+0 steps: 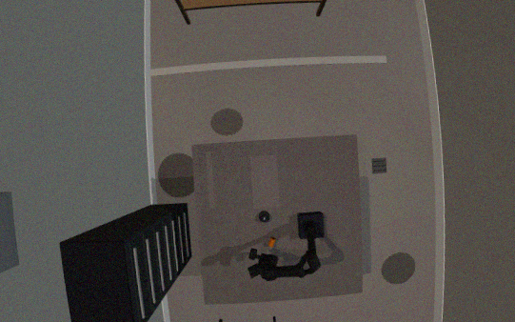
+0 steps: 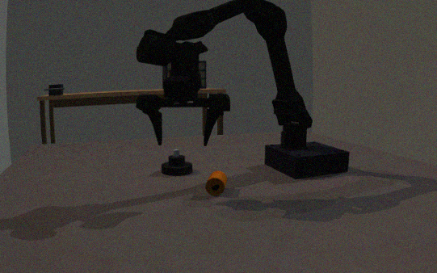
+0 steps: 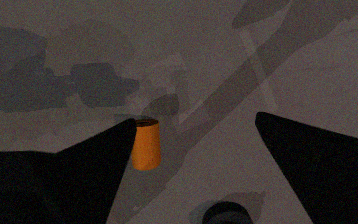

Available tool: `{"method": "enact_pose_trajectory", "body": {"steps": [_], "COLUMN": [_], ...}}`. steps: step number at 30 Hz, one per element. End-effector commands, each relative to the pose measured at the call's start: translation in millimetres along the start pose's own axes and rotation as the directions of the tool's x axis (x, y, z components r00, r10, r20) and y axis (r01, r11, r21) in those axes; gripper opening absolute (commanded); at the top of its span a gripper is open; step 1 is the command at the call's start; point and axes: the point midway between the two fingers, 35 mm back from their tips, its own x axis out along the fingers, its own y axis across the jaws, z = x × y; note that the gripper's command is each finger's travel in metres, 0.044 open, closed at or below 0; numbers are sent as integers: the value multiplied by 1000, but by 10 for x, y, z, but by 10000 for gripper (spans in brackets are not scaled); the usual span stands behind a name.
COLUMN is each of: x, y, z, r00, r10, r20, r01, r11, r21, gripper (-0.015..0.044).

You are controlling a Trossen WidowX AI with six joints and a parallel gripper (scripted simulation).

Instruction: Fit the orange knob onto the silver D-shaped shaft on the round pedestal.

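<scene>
Above a dim brown tabletop, hovering with end effector spread and unfilled; yet to grasp the orange knob, tipped sideways near the round pedestal; yet to align, seat and release it on the bare silver shaft.

Plain orange is shown by the knob, silver-grey by the shaft, black by the round pedestal; the brownish-grey table is patterned with darker shadows towards its left edge in the top view
</scene>
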Motion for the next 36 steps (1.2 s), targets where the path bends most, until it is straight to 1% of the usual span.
{"method": "enact_pose_trajectory", "body": {"steps": [1,2,5,9,13,18,36], "x": [158,185,206,219,436,460,745], "y": [436,521,624,624,635,636,641], "z": [-379,-460,-524,-526,-575,-581,-641], "r00": [986,980,975,975,975,975,975], "r10": [8,8,7,7,7,7,7], "r20": [-165,-198,-223,-223,-224,-224,-224], "r01": [-3,-1,1,1,1,1,0], "r11": [1000,999,999,999,999,999,999], "r21": [29,32,34,34,34,34,34], "gripper": [440,440,440,440,440,440,440]}}
